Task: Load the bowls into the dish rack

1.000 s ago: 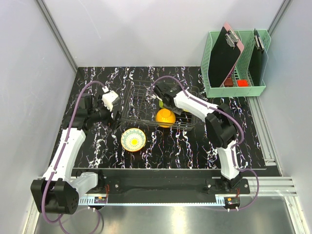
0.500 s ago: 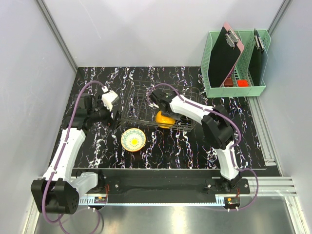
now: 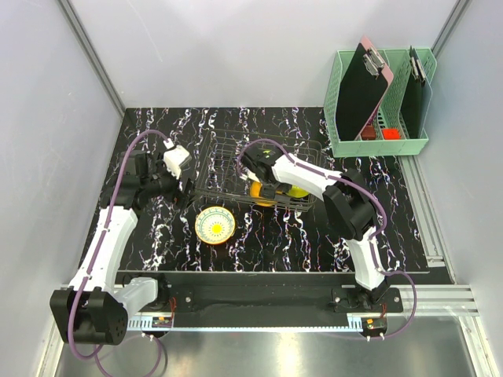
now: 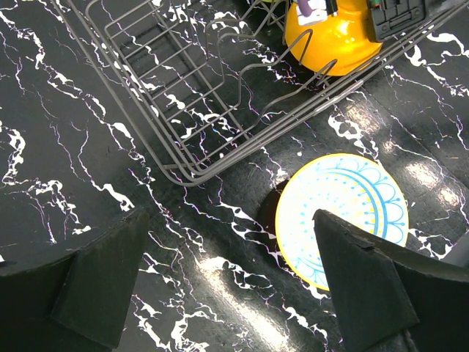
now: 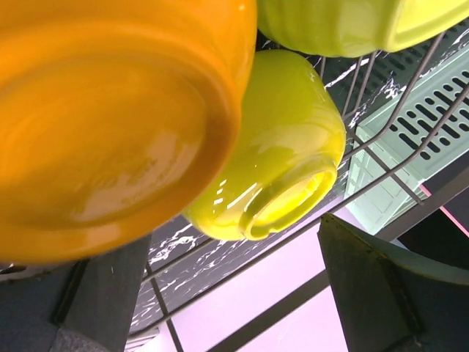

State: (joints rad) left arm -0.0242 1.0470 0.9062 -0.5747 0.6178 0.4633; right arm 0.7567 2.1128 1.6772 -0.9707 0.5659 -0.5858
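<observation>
The wire dish rack [image 3: 228, 161] sits mid-table and also shows in the left wrist view [image 4: 183, 110]. An orange bowl [image 3: 258, 194] lies in its front part, with a yellow-green bowl [image 3: 298, 191] to its right. My right gripper [image 3: 266, 182] is open inside the rack, right over them. In the right wrist view the orange bowl [image 5: 110, 110], the yellow-green bowl [image 5: 278, 147] and a lime green bowl [image 5: 344, 26] fill the frame above its spread fingers [image 5: 381, 293]. The cream-white bowl [image 3: 214, 225] lies on the table before the rack. My left gripper [image 3: 185, 188] is open and empty left of the rack. The red-orange bowl is out of view.
A mint-green basket [image 3: 377, 145] with clipboards stands at the back right. The black marbled table [image 3: 299, 243] ends at grey walls on the left and right. In the left wrist view the cream-white bowl [image 4: 341, 216] lies just behind my right-hand finger.
My right gripper has swung down and forward in the rack, over the orange bowl. A yellow-green bowl now shows to the right of the orange one. The left arm has not moved.
</observation>
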